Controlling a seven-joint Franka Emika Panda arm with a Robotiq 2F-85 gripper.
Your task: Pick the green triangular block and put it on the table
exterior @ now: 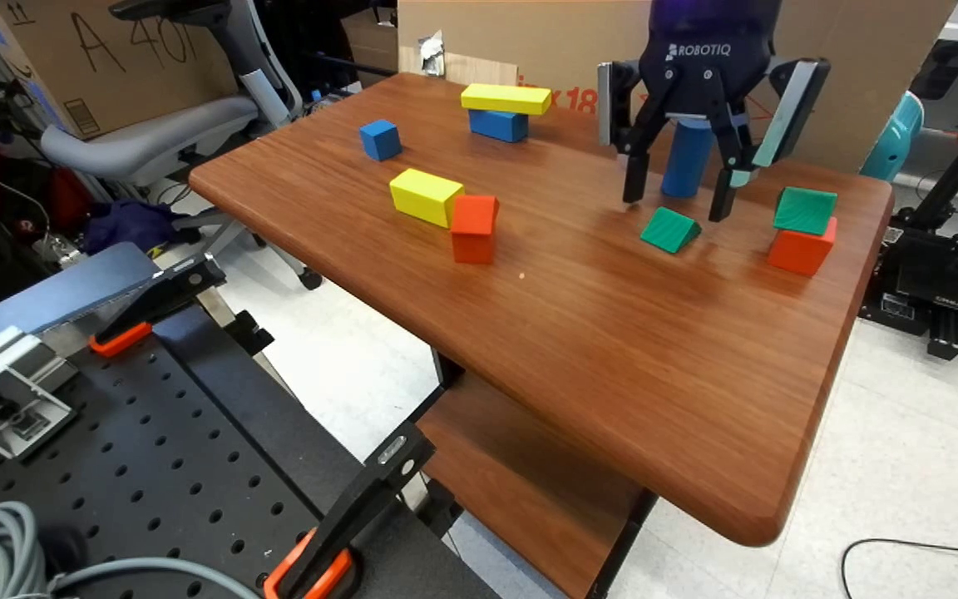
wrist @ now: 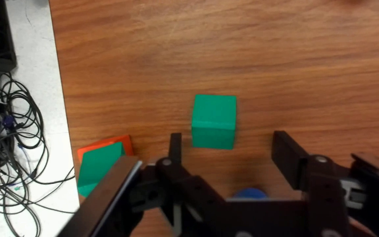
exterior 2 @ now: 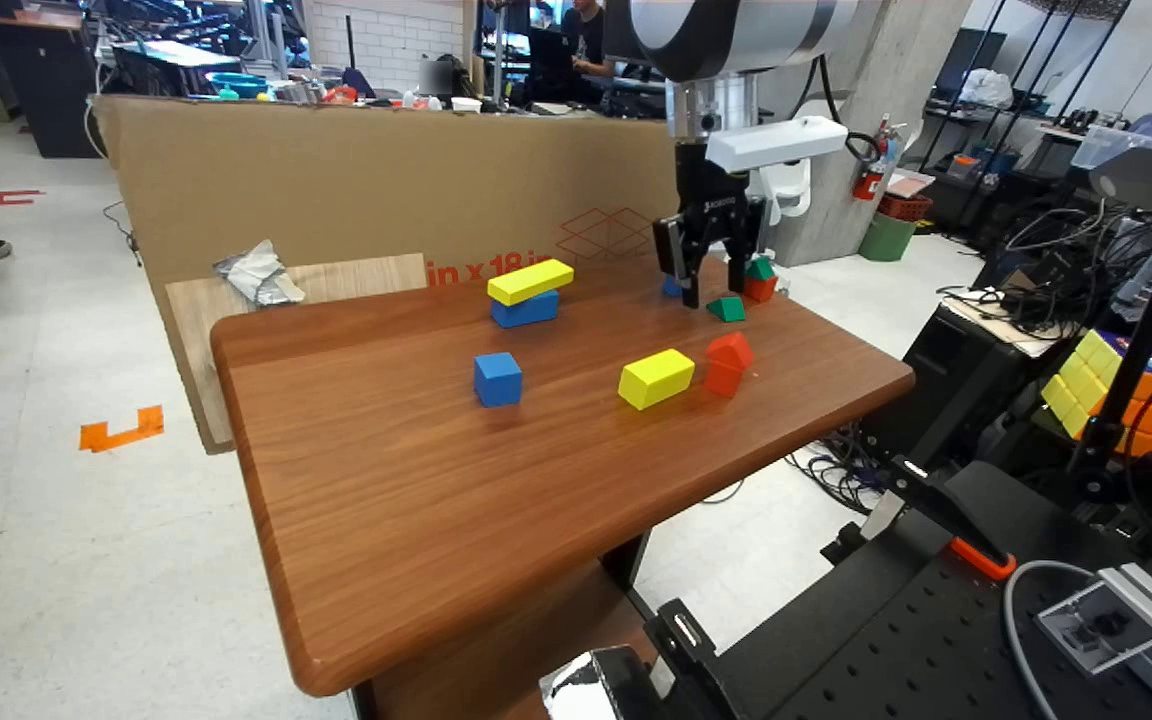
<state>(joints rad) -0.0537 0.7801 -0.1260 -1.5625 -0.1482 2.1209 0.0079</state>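
Note:
The green triangular block lies on the brown table. It also shows in an exterior view and near the middle of the wrist view. My gripper is open and empty, with its fingertips above the table, just behind the block. In the wrist view the gripper has its fingers apart, the left finger nearer the block than the right one. Nothing is held. The table also shows in an exterior view.
A second green triangular block rests on an orange-red block near the table edge. A blue pillar stands behind the gripper. Yellow, orange-red and blue blocks stand farther off, with a yellow bar on blue.

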